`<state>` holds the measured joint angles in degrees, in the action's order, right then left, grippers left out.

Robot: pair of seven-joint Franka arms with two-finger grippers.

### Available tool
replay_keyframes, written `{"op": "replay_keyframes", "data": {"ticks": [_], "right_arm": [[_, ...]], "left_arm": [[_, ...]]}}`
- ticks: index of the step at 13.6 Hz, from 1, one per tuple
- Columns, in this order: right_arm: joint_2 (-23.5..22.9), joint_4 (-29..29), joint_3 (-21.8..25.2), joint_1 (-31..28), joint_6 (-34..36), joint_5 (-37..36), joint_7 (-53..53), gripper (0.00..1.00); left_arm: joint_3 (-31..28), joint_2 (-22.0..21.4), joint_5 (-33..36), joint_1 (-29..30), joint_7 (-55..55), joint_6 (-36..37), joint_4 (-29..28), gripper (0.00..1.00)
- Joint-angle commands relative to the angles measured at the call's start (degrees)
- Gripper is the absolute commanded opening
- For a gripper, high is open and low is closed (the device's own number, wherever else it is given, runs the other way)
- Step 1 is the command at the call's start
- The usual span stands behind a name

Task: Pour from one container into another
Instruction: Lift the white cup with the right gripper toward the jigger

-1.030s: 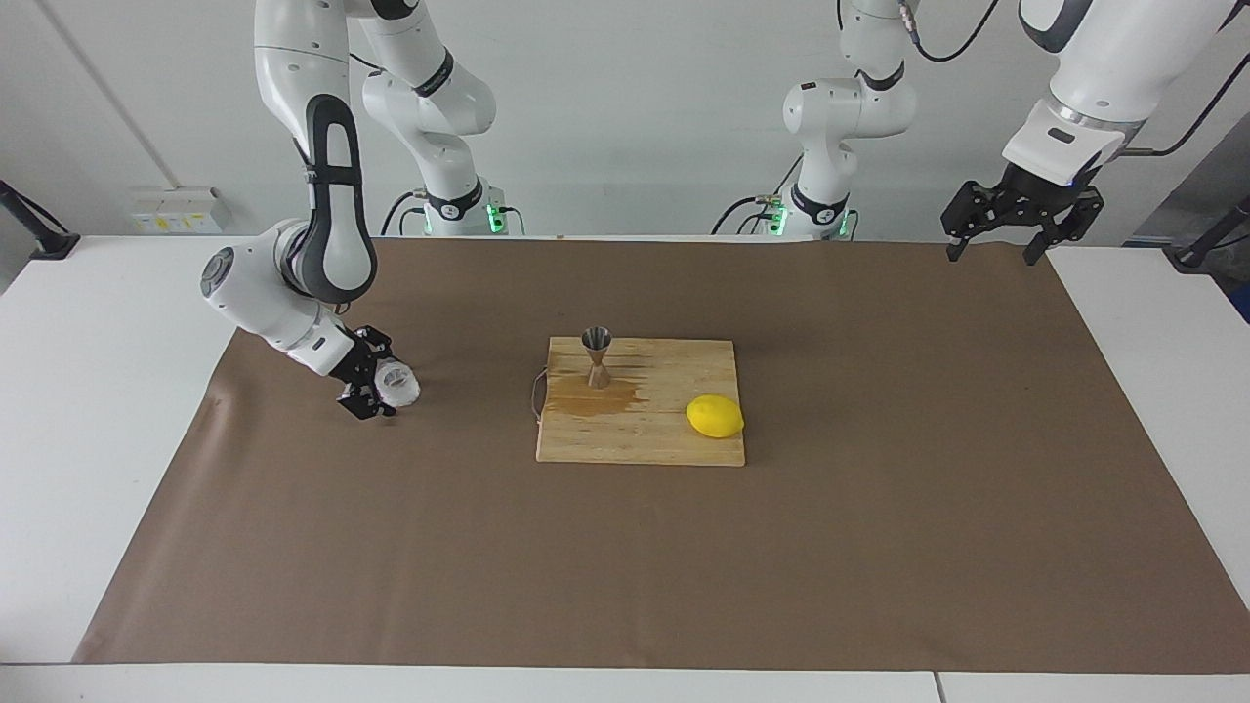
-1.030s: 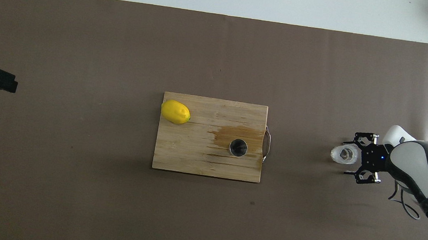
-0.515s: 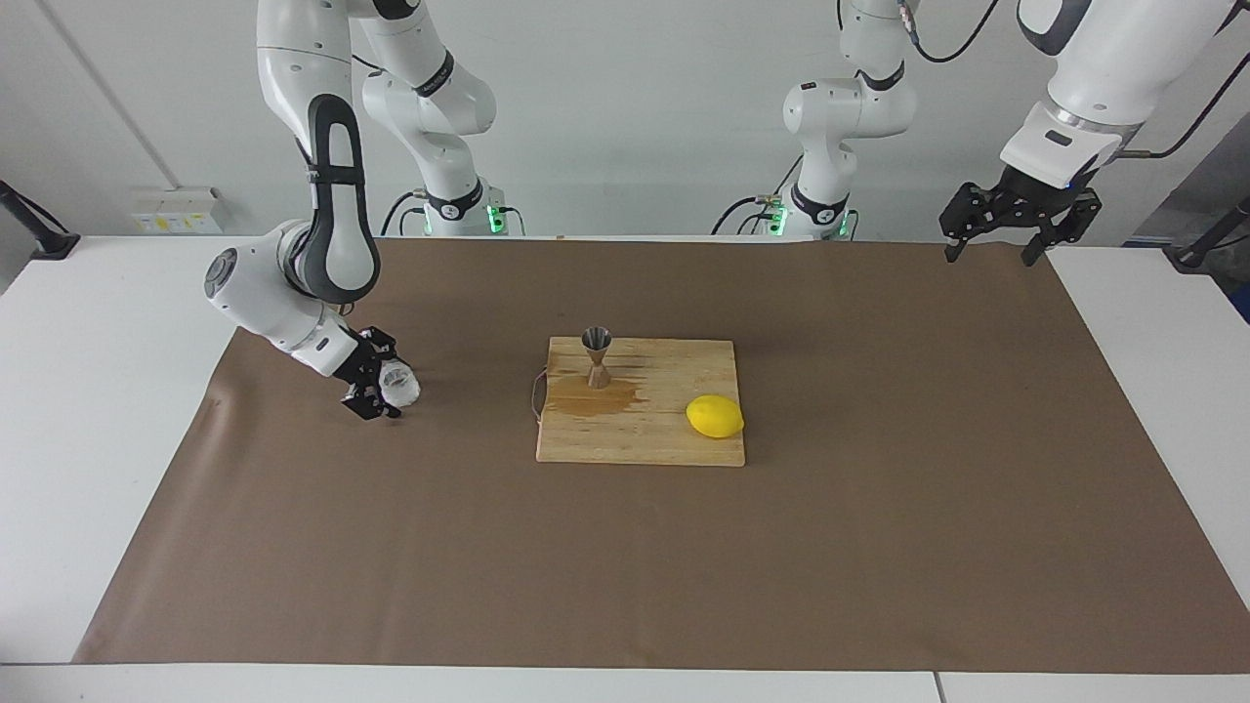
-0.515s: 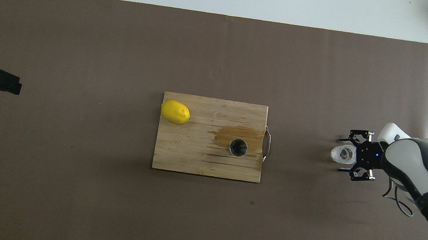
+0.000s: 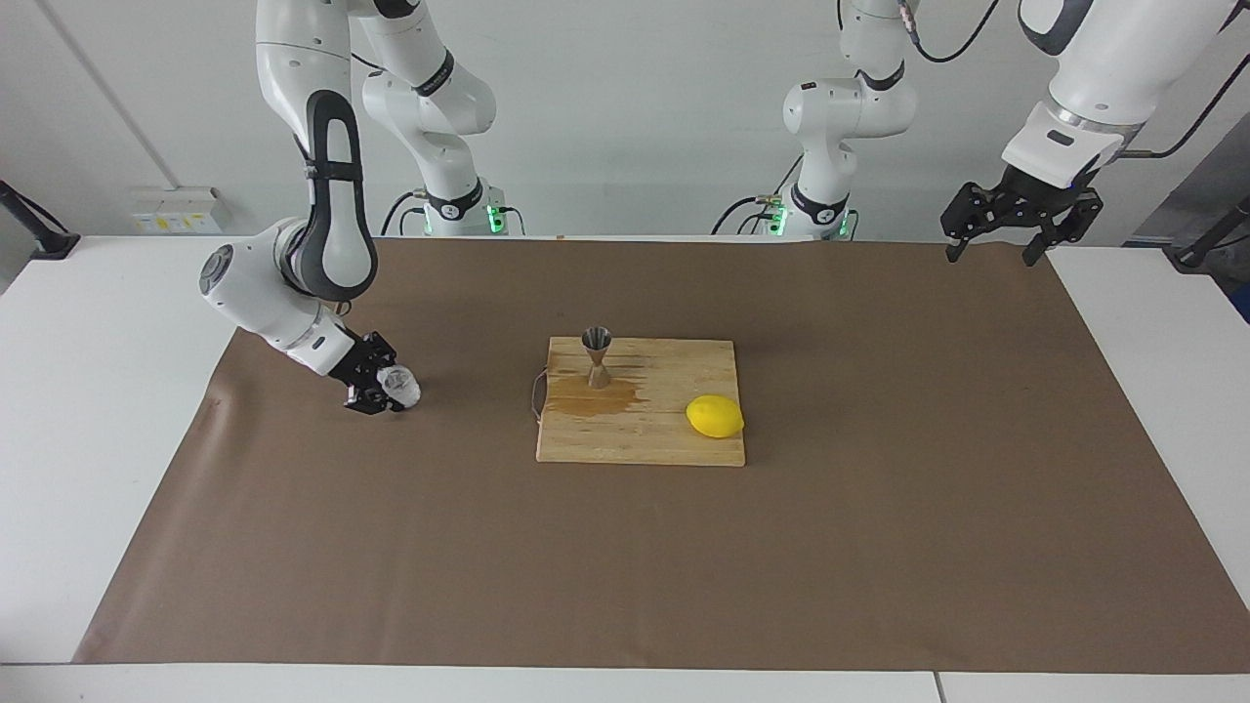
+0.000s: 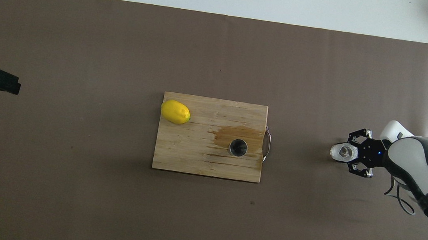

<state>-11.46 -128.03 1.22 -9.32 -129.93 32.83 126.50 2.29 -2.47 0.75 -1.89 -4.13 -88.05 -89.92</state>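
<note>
A small squat clear glass cup (image 5: 399,387) (image 6: 342,152) stands upright on the brown mat toward the right arm's end of the table. My right gripper (image 5: 388,392) (image 6: 349,154) is low at the mat and shut on the cup, one finger on each side. The steel hourglass jigger (image 5: 597,357) (image 6: 238,147) stands upright on the wooden cutting board (image 5: 674,444) (image 6: 185,157), beside a dark wet stain. My left gripper (image 5: 996,248) (image 6: 8,85) waits open, raised over the mat's edge at the left arm's end.
A yellow lemon (image 5: 715,417) (image 6: 175,112) lies on the board, toward the left arm's end of it. The board has a metal handle (image 6: 268,144) on the side that faces the cup. Bare brown mat (image 5: 625,566) lies between cup and board.
My right gripper has closed its fingers onto the glass cup, which stays in place on the mat. The left arm has barely moved.
</note>
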Motion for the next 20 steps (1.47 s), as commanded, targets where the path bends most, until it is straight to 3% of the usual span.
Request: {"op": "replay_keyframes", "data": {"ticks": [1, 14, 20], "right_arm": [[0.2, 0.0, -0.9, -0.2, -0.3, 2.0, 1.5, 0.27], [3.8, 2.7, -8.2, -0.1, 0.5, 1.8, -11.0, 0.23], [7.6, 3.1, -8.7, 1.1, 6.2, 0.5, -16.3, 0.23]], "left_arm": [[0.2, -1.8, 0.0, 0.6, -0.1, -0.6, -2.1, 1.00], [0.2, -1.8, 0.0, 0.6, -0.2, -0.6, -2.1, 1.00], [0.2, -1.8, 0.0, 0.6, -0.1, -0.6, -2.1, 1.00]]}}
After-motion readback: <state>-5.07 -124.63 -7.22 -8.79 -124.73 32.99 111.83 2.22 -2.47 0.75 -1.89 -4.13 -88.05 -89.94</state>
